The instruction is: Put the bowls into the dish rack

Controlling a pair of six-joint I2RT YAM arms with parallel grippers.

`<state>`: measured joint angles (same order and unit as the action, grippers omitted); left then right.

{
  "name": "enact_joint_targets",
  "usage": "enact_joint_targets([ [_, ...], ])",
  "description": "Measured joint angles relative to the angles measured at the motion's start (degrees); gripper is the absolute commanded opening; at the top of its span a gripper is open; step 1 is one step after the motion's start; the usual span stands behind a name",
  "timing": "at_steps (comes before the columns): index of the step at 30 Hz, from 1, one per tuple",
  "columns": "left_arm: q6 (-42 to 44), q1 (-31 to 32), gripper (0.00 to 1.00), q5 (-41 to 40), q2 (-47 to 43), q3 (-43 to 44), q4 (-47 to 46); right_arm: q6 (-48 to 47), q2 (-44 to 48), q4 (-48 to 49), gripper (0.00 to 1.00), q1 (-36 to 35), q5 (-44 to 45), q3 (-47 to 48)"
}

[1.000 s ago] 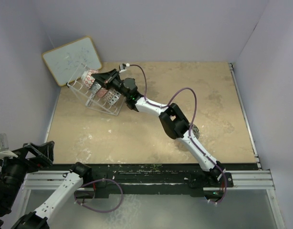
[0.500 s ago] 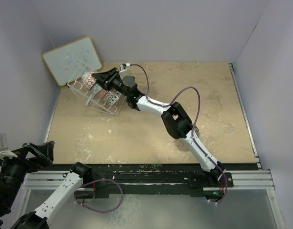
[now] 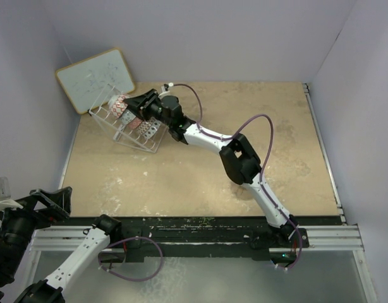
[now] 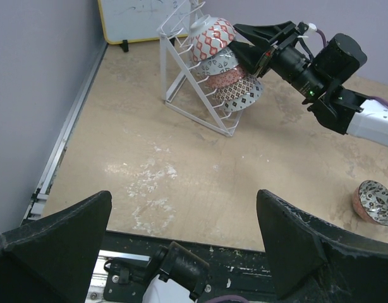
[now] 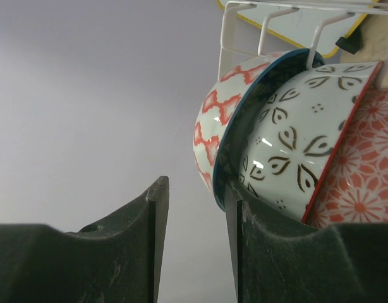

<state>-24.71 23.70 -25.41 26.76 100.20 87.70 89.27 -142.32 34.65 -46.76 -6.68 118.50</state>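
The white wire dish rack (image 3: 126, 129) stands at the far left and holds several bowls on edge. The top bowl (image 5: 213, 126) is red-patterned outside with a blue rim. Behind it sit a white leaf-marked bowl (image 5: 295, 151) and a pink floral bowl (image 5: 364, 189). My right gripper (image 5: 195, 189) is open at the rack's top. Nothing lies between its fingers, and its right finger stands beside the top bowl's rim. Another bowl (image 4: 374, 202) lies on the table at the near right. My left gripper (image 4: 184, 208) hangs open and empty over the table's near left edge.
A wood-framed whiteboard (image 3: 96, 79) leans against the wall behind the rack. Side walls close in the table on the left and right. The right arm (image 3: 241, 158) stretches diagonally across the table's middle. A black rail (image 3: 200, 222) runs along the near edge.
My right gripper's jaws have parted and let go of the red-patterned bowl, which now rests in the rack. The right arm's elbow has shifted slightly right. The left arm is still.
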Motion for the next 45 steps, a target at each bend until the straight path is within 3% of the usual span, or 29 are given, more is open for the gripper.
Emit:
enact_joint_targets([
  [16,-0.22,0.02,0.99,-0.42,-0.07,0.22,0.28,-3.43,10.10,-1.05,0.43,0.00,1.31,-11.96],
  [26,-0.22,0.07,0.99,-0.44,-0.07,0.50,0.28,-10.84,24.13,-3.08,0.48,0.00,2.49,-26.69],
  [33,-0.20,0.15,0.99,-0.42,-0.07,0.44,-0.15,-26.14,42.40,-17.44,0.52,0.00,7.06,-40.00],
  [38,-0.20,0.42,0.99,-0.17,-0.07,-1.33,-1.77,-37.66,55.10,-34.77,0.57,0.00,15.34,-44.00],
  [45,-0.20,0.44,0.99,1.22,-0.07,-4.02,-4.44,-42.99,69.18,-59.21,0.58,1.11,26.47,-53.22],
])
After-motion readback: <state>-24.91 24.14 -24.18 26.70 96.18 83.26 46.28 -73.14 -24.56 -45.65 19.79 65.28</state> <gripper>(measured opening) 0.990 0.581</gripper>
